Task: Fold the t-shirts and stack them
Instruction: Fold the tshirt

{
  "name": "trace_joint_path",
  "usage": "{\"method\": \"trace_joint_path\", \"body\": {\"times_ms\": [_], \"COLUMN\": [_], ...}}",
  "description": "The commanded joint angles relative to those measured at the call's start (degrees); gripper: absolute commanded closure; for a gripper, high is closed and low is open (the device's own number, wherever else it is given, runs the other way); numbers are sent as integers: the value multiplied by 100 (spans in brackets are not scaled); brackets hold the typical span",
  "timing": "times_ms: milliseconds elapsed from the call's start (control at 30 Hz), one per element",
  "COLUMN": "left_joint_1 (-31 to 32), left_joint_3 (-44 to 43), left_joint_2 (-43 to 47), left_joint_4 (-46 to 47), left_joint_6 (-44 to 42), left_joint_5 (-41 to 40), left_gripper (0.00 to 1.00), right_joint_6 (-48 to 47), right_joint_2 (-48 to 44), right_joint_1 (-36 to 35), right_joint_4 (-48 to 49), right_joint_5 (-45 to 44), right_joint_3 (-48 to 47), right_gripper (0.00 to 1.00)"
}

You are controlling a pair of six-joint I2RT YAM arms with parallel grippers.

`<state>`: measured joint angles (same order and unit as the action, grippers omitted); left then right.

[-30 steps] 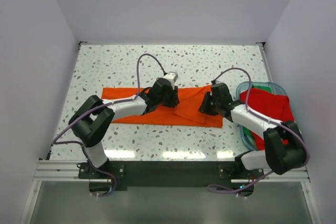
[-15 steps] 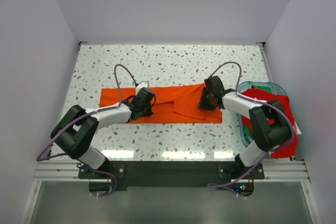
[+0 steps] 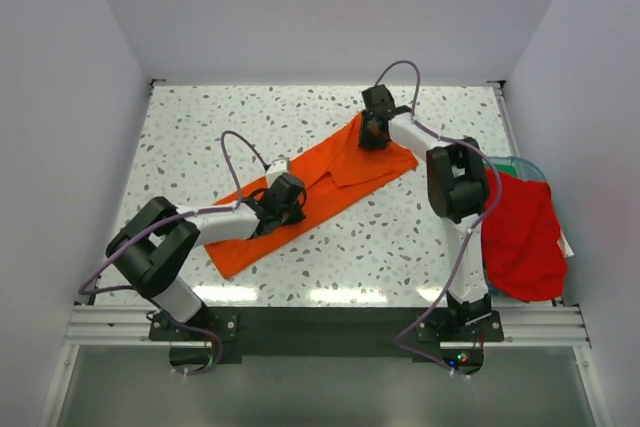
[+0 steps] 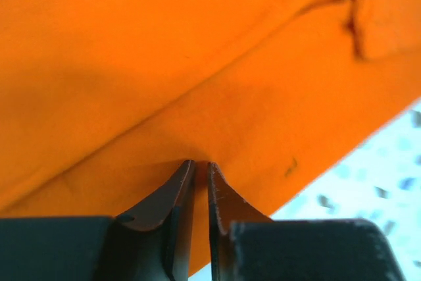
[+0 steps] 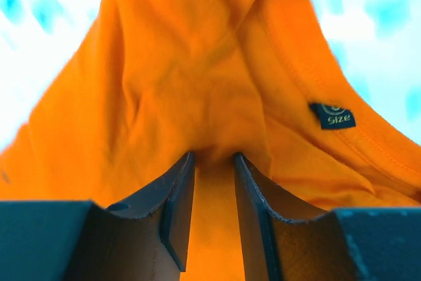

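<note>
The flat t-shirt point(image 3: 335, 179) lies diagonally on the table point(image 3: 230, 122), running from near left to far right of centre. The left gripper point(image 3: 285, 197) sits on its near half, the right gripper point(image 3: 372, 133) on its far end. The second t-shirt point(image 3: 525, 232) lies at the table's right edge, over the bin point(image 3: 520, 162).

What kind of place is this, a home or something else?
Probably a robot test cell, not a home: a speckled table boxed in by white walls, with a left arm and a right arm bolted to a dark base plate.
</note>
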<state>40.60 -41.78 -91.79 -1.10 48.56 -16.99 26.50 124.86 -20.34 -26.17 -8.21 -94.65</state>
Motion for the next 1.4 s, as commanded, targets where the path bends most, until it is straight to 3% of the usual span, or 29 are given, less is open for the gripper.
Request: {"method": "trace_joint_path", "body": {"times_ms": [0, 133, 233, 300, 500, 633, 833, 933, 1100, 1367], "left_joint_1": [369, 703, 721, 686, 502, 353, 326, 335, 405, 598], "left_joint_3": [153, -399, -1129, -1516, -1808, -1659, -1281, -754, -112, 249], "left_joint_2": [-401, -883, -1165, -1201, -685, -35, 538, 784, 908, 856], "left_joint_4": [478, 1121, 1130, 1191, 1297, 457, -995, -1023, -1050, -971], "left_joint_6": [1092, 1429, 1262, 948, 235, -161, -786, -786, -777, -585], "left_joint_5": [907, 1356, 1515, 1593, 1673, 1121, 294, 232, 135, 126], "left_gripper": [80, 70, 56, 46, 37, 39, 60, 70, 75, 77], "right_joint_6": [-637, -962, -998, -998, -1033, -850, -261, -41, 83, -66], "right_joint_2": [844, 2275, 2683, 2658, 2176, 1447, 313, 92, 12, 600], "right_joint_1": [47, 39, 30, 21, -5, 4, 4, -23, -58, -67], "right_joint_4": [-581, -827, -820, -416, -55, -195, -336, -248, -63, -177], "right_joint_5": [-156, 494, 1055, 1365, 1436, 954, 513, 548, 478, 346], "right_joint_3": [-1517, -3817, -4639, -4580, -4316, -3922, -2481, -1673, -828, -958], "right_gripper": [65, 56, 48, 39, 21, 16, 16, 20, 33, 41]}}
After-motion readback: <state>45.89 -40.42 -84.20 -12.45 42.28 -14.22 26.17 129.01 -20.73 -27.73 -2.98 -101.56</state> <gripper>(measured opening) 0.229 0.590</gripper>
